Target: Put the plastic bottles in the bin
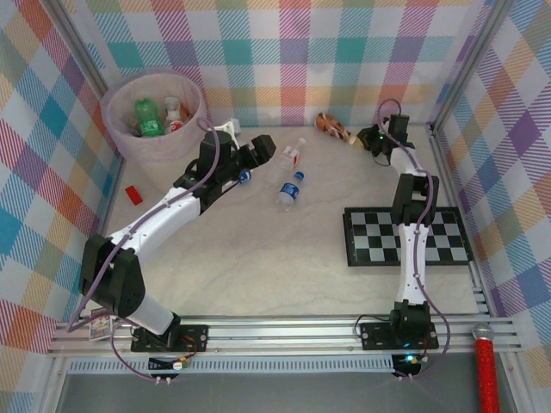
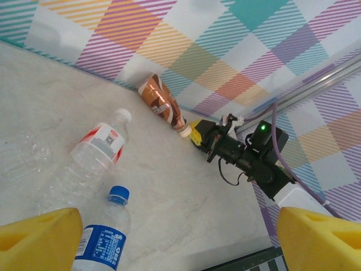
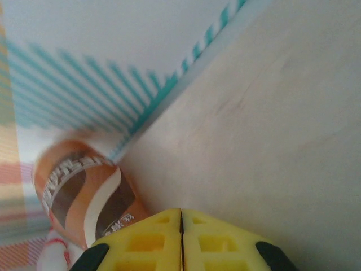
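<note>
Left tool [image 1: 251,163]: yellow fingers [image 2: 39,240] stand wide apart with nothing between them. It hovers over the tabletop [image 1: 258,258], right of the bin [image 1: 120,138].

Right tool [image 1: 355,139]: fingers pressed together, seam closed in the right wrist view [image 3: 180,237], nothing pinched. It's at the far right end of the tabletop by the back wall [image 1: 293,60]. From the left wrist cam its tip [image 2: 196,132] sits at the cap end of the brown-wrapped bottle [image 2: 161,101].

Bottles:
- brown-wrapped bottle [image 1: 331,126]: lying on its side against the back wall, just left of the right tool's fingers [image 3: 84,192]. Can't tell if it's touching them.
- red-label clear bottle [image 1: 291,155]: lying on the tabletop mid-back, white cap pointing away [image 2: 93,152].
- blue-label bottle [image 1: 291,189]: lying just beside the red-label one, nearer the arms. Its blue cap is in view between the left tool's fingers but not gripped [image 2: 104,237].
- green bottle [image 1: 148,117]: in the bin, with at least one more red-labelled bottle next to it.

Bin is in the far left corner, pinkish liner visible.

Checkerboard [image 1: 448,249] lies flat on the right under the right arm. Red block [image 1: 133,194] sits on the tabletop near the bin, on the arms' side.
</note>
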Robot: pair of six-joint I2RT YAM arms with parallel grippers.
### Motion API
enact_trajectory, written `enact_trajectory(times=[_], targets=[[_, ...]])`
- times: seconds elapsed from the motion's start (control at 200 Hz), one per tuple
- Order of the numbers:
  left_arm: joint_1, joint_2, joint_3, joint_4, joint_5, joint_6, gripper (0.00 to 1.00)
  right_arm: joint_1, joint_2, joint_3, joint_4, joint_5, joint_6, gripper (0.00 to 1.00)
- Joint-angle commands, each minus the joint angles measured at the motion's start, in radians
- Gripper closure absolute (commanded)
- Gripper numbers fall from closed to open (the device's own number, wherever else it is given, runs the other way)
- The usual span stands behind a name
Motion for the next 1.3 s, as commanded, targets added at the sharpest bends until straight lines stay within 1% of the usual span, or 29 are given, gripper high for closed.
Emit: enact_trajectory(times=[0.0,0.06,0.105,0.2,0.24,0.32,0.385,0.425,0.455,0.52,0.615,0.73,0.815,0.98,1.175,1.295], targets=[[-0.012,-0.058,-0.014,-0.016,-0.024,0.023,0.11,0.059,-0.111,-0.121,-0.044,-0.052,-0.124,0.89],[-0.012,-0.067,-0.017,-0.023,-0.026,0.027,0.11,0.069,-0.184,-0.232,-0.009,-0.052,-0.147,0.88],[-0.011,-0.073,-0.017,-0.031,-0.031,0.033,0.11,0.076,-0.248,-0.310,-0.003,-0.029,-0.175,0.87],[-0.011,-0.088,-0.017,-0.050,-0.037,0.042,0.11,0.100,-0.380,-0.406,-0.076,0.118,-0.294,0.81],[-0.012,-0.093,-0.017,-0.058,-0.042,0.048,0.11,0.111,-0.415,-0.416,-0.120,0.176,-0.342,0.76],[-0.011,-0.106,-0.019,-0.067,-0.049,0.057,0.11,0.137,-0.444,-0.387,-0.222,0.286,-0.440,0.62],[-0.011,-0.113,-0.019,-0.072,-0.056,0.065,0.11,0.162,-0.434,-0.340,-0.287,0.343,-0.501,0.41],[-0.011,-0.116,-0.018,-0.079,-0.061,0.072,0.10,0.181,-0.414,-0.293,-0.336,0.368,-0.530,0.31],[-0.012,-0.119,-0.016,-0.088,-0.065,0.076,0.10,0.194,-0.396,-0.252,-0.372,0.387,-0.548,0.29],[-0.011,-0.125,-0.013,-0.103,-0.072,0.086,0.10,0.227,-0.352,-0.162,-0.441,0.429,-0.575,0.26],[-0.012,-0.136,-0.012,-0.121,-0.081,0.097,0.10,0.269,-0.290,-0.034,-0.507,0.458,-0.572,0.20],[-0.011,-0.149,-0.014,-0.125,-0.090,0.102,0.10,0.298,-0.174,0.156,-0.590,0.462,-0.521,0.19],[-0.011,-0.155,-0.014,-0.132,-0.092,0.106,0.10,0.301,-0.103,0.258,-0.624,0.467,-0.472,0.21],[-0.010,-0.166,-0.014,-0.141,-0.098,0.113,0.10,0.301,-0.061,0.259,-0.570,0.461,-0.419,0.25],[-0.010,-0.185,-0.025,-0.143,-0.115,0.115,0.10,0.299,-0.002,0.282,-0.579,0.480,-0.403,0.29],[-0.010,-0.187,-0.025,-0.143,-0.118,0.115,0.10,0.288,0.023,0.301,-0.585,0.471,-0.386,0.35]])
